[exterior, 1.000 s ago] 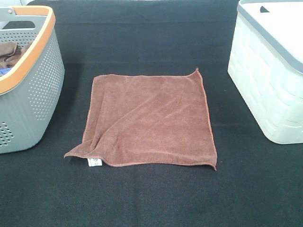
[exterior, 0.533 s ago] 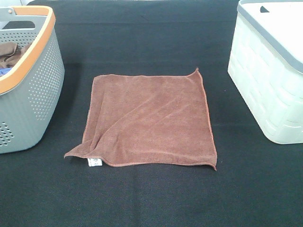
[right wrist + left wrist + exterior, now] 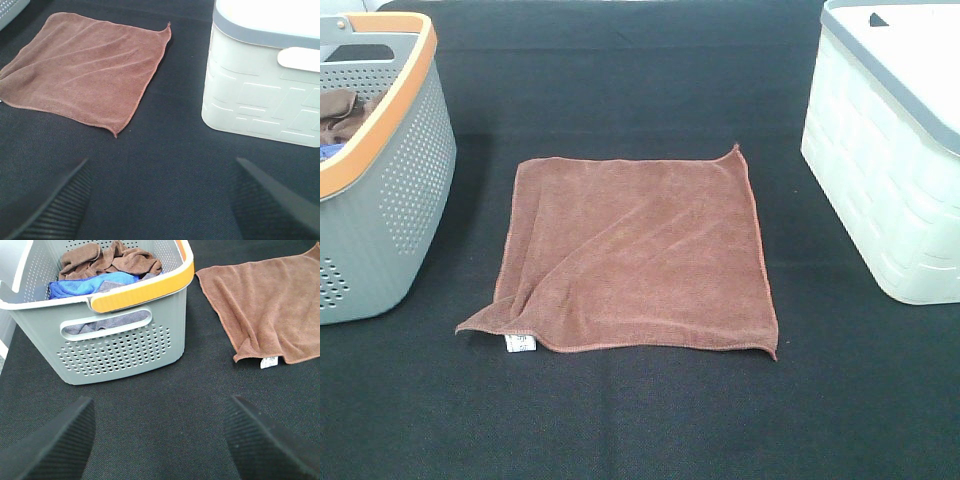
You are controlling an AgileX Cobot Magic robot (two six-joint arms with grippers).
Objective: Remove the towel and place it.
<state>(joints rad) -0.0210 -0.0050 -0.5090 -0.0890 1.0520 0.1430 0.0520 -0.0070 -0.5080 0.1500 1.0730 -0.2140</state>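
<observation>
A brown towel [image 3: 635,255] lies spread flat on the black table, with a small white tag [image 3: 520,343] at its near left corner. It also shows in the left wrist view [image 3: 265,310] and the right wrist view [image 3: 85,70]. Neither gripper shows in the exterior high view. My left gripper [image 3: 160,440] is open and empty over bare table, in front of the grey basket and apart from the towel. My right gripper [image 3: 165,200] is open and empty over bare table, apart from the towel's near right corner.
A grey perforated basket with an orange rim [image 3: 380,170] stands at the left and holds brown and blue cloths [image 3: 107,267]. A white bin with a grey rim [image 3: 890,160] stands at the right. The table is covered in black cloth [image 3: 640,420].
</observation>
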